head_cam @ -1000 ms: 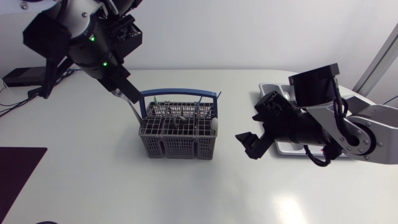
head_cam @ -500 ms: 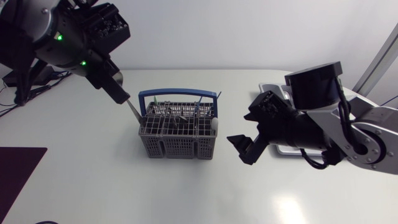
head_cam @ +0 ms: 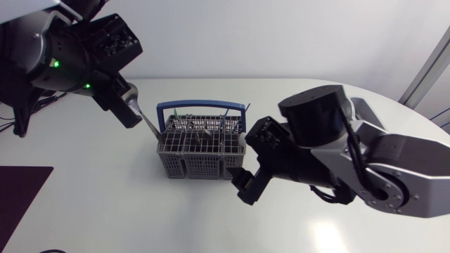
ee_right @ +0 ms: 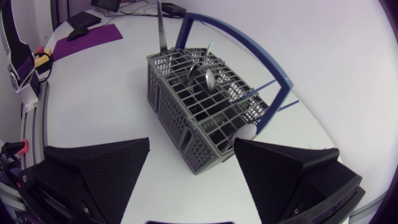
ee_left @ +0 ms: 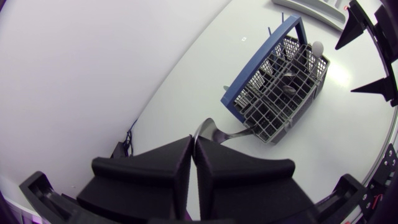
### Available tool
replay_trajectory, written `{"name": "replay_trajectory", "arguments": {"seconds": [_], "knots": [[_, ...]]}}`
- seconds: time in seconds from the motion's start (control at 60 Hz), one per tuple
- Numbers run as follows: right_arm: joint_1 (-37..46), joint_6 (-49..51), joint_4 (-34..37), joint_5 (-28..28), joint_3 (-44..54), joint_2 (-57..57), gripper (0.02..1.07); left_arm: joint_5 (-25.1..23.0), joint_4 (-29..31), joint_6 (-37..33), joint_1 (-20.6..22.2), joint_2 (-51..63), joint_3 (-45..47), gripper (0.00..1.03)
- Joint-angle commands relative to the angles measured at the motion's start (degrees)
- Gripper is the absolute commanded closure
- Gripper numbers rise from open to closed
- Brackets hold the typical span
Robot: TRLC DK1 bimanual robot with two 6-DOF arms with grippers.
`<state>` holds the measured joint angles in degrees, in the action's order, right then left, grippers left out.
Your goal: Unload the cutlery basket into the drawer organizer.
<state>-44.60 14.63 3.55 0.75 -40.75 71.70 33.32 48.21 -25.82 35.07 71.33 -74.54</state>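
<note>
The grey cutlery basket (head_cam: 200,146) with its blue handle stands mid-table and holds several pieces of cutlery. My left gripper (head_cam: 135,105) hangs above and left of it, shut on a spoon (head_cam: 148,119) near the bowl. The spoon's handle slants down to the basket's left end. In the left wrist view the fingers (ee_left: 174,168) pinch the spoon (ee_left: 211,132) ahead of the basket (ee_left: 280,81). My right gripper (head_cam: 242,167) stands open at the basket's right end, empty. Its view faces the basket (ee_right: 205,99) with the held spoon (ee_right: 160,28) rising at the far corner.
A strip of the grey organizer (ee_left: 311,7) shows beyond the basket in the left wrist view; my right arm hides it in the head view. A dark purple mat (head_cam: 21,190) lies at the table's left edge. A white round piece (ee_right: 245,132) sits at the basket's right end.
My right arm has swung left across the table, from near the organizer to the basket's right end. The left gripper has drawn the spoon up and to the left.
</note>
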Motion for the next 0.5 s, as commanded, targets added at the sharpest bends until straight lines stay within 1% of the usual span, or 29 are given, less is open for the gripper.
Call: {"name": "replay_trajectory", "arguments": {"seconds": [0.0, 0.083, 0.233, 0.367, 0.483], "knots": [[-2.51, -1.8, -1.71, 1.44, -1.52, 3.18, 0.09, 0.25, -0.92, -0.81, 0.53, -1.02, 2.12, 0.98], [-2.86, -1.8, -3.2, 1.88, -2.23, 5.2, 0.09, 0.34, -1.1, 0.78, 0.61, -0.93, 2.03, 0.98], [-3.04, -1.98, -3.82, 1.97, -4.95, 8.98, 0.09, 1.31, -1.1, 3.68, 1.05, -1.02, 2.12, 0.97], [-4.18, -2.42, -3.9, 3.11, -8.03, 12.32, 0.09, 3.77, -0.83, 7.02, 2.55, -1.11, 2.12, 0.97], [-4.53, -2.5, -3.99, 3.11, -10.66, 14.96, 0.09, 5.44, -0.66, 9.56, 2.9, -0.49, 3.26, 0.97]]}}
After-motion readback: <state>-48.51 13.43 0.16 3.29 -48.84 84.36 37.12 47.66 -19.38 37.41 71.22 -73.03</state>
